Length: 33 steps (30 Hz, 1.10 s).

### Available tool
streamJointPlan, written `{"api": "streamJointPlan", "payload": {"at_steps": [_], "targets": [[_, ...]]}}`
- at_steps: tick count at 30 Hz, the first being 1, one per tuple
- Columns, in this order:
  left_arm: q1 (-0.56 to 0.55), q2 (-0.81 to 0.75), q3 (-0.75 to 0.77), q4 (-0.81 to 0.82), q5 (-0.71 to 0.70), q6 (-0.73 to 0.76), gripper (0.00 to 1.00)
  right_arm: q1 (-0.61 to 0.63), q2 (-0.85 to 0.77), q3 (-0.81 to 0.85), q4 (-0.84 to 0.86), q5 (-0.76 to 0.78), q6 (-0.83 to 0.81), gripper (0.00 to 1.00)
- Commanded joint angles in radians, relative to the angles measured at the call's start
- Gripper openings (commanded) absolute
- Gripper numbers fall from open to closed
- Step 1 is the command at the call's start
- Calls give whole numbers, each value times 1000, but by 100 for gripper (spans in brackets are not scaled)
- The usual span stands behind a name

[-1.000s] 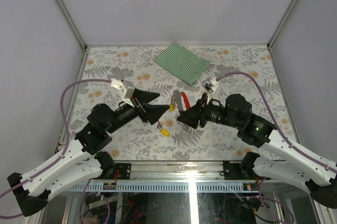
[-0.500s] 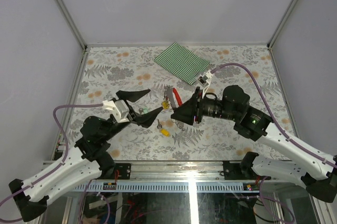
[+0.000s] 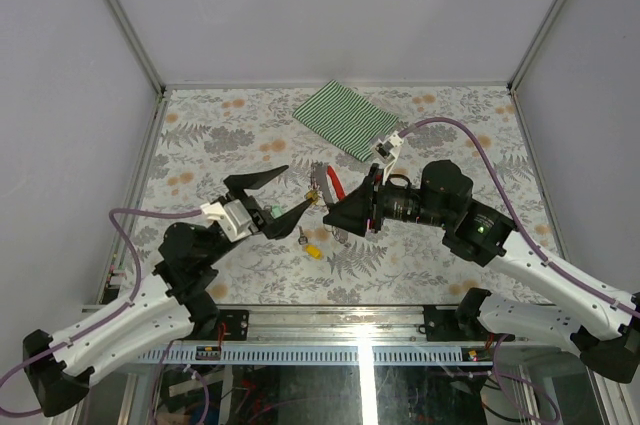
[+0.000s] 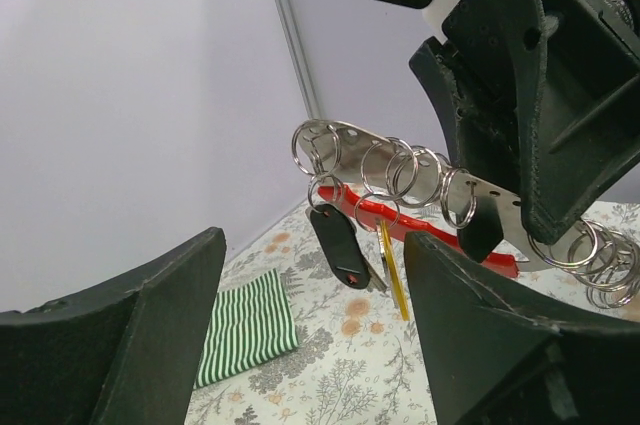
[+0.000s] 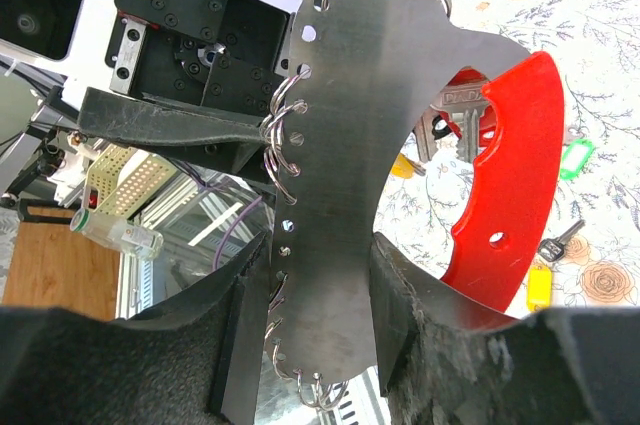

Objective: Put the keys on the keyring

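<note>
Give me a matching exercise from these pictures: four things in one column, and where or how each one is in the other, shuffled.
Things:
1 striped cloth
2 left pincer
3 right pincer
4 black tag

States:
A shut on the silver keyring plate
B lying on the table, far side
C open, holding nothing
D dangling from that plate

Pairs: 1-B, 2-C, 3-A, 4-D
</note>
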State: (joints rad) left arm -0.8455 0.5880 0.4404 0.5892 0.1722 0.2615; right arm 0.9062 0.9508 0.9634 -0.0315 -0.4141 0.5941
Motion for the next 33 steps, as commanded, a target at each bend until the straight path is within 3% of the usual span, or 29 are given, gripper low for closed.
{"api": "streamJointPlan", "payload": {"at_steps": [1, 9, 19, 33], "targets": [[-9, 34, 24, 104, -15, 6, 72, 3, -4, 39, 97, -31, 11, 3], [-15, 76, 51, 78, -83, 31, 66, 3, -7, 22, 113, -37, 19, 3], [-15, 94, 91, 82, -102, 14, 40, 4, -16, 5, 112, -36, 24, 3], [-15, 88, 157, -21, -104, -22, 41, 3, -16, -5, 68, -26, 14, 3]]}}
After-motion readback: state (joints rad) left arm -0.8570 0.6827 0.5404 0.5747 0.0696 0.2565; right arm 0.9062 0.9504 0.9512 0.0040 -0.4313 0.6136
